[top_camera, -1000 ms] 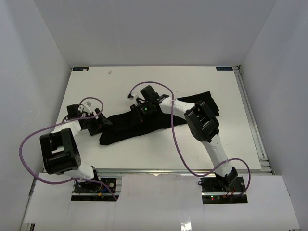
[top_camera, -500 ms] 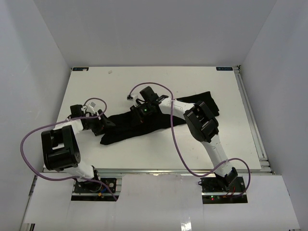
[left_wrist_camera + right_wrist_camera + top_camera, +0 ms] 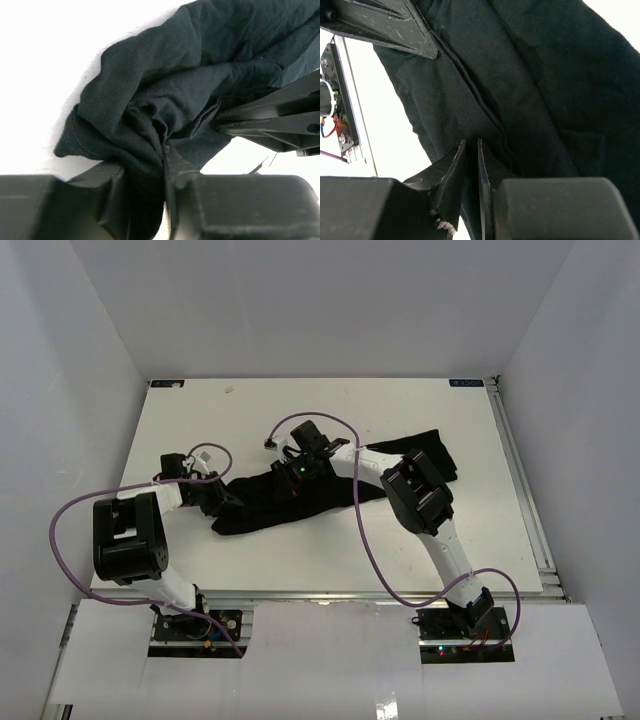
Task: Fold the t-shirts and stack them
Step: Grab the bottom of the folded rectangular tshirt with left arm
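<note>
Open bench (image 3: 420, 410) stretched beyond and before the t-shirt (image 3: 262, 512). White walls (image 3: 80, 390) hemmed three sides; a purple cable (image 3: 362, 527) looped across the near part.

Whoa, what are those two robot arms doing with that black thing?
Two robot arms are working on a black short-sleeved fabric t-shirt that lies crumpled in a long strip on the white table. The left gripper pinches a bunch of cloth at the shirt's left end. The right gripper nips a fold near its middle. The shirt is not folded yet, and nothing is stacked.
</note>
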You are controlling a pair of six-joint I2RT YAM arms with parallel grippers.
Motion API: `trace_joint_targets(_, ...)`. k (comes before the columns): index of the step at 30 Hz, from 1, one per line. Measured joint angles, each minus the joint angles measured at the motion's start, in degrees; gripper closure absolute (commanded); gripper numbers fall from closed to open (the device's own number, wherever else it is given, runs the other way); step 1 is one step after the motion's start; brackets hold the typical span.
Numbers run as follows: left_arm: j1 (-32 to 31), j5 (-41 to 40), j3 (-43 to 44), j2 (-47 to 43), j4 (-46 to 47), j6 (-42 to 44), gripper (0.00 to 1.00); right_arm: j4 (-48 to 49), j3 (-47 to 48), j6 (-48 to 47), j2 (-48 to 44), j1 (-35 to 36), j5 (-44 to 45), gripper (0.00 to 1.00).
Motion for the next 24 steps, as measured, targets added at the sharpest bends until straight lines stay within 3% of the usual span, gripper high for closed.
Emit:
trace_joint_targets(4, 0.0, -0.2, 0.0, 0.0, 0.1, -1.1, 0.78, 0.0, 0.0, 0.0, 0.0, 0.0, 0.0, 0.78)
trace_joint_targets(12, -0.2, 0.4, 0.1, 0.0, 0.4, -3.1, 0.85, 0.0, -0.1, 0.0, 0.0, 0.0, -0.1, 0.76)
trace_joint_targets(13, -0.2, 0.5, 0.3, -0.1, 0.3, -3.4, 0.92, 0.0, -0.1, -0.1, 0.0, 0.0, -0.1, 0.76)
trace_joint_targets(20, -0.4, 0.5, 4.8, -4.4, -2.4, -5.3, 0.92, 0.5, -1.9, -0.7, -2.7, -1.1, -1.1, 0.57)
trace_joint_targets(24, -0.8, 0.2, 8.6, -7.2, -4.3, -5.8, 0.92, 0.5, -2.4, -1.9, -7.4, -3.3, -2.2, 0.53)
